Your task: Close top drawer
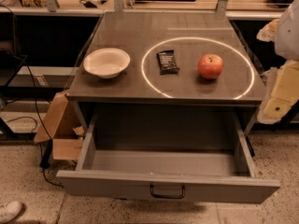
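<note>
The top drawer (pixel 163 186) is pulled far out from under the grey table top (pixel 131 31). It is wide, shallow and grey, and its inside shows nothing in it. Its flat front panel faces me, with a small dark wire handle (pixel 167 192) at its centre. My gripper (pixel 280 94) shows as pale cream parts at the right edge of the view, beside the table's right side. It is above and to the right of the drawer and does not touch it.
On the table top stand a white bowl (pixel 106 62), a dark snack bar (pixel 167 61) and a red apple (pixel 210 66), the last two inside a ring of light. A cardboard box (pixel 60 129) and cables lie on the floor to the left. A white shoe (pixel 8 211) is at bottom left.
</note>
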`<action>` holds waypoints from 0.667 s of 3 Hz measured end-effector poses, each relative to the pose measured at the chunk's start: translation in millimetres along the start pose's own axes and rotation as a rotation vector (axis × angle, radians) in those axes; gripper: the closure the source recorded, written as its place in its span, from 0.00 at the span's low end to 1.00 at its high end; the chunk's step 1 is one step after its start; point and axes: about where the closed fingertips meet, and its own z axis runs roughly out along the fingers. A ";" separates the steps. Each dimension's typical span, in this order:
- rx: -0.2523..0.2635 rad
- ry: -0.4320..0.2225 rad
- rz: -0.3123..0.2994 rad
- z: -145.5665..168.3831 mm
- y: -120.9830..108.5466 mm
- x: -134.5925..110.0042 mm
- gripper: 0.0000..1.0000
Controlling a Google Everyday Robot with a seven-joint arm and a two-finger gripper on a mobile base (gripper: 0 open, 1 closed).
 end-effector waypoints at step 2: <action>0.000 0.000 0.000 0.0 0.0 0.0 0.13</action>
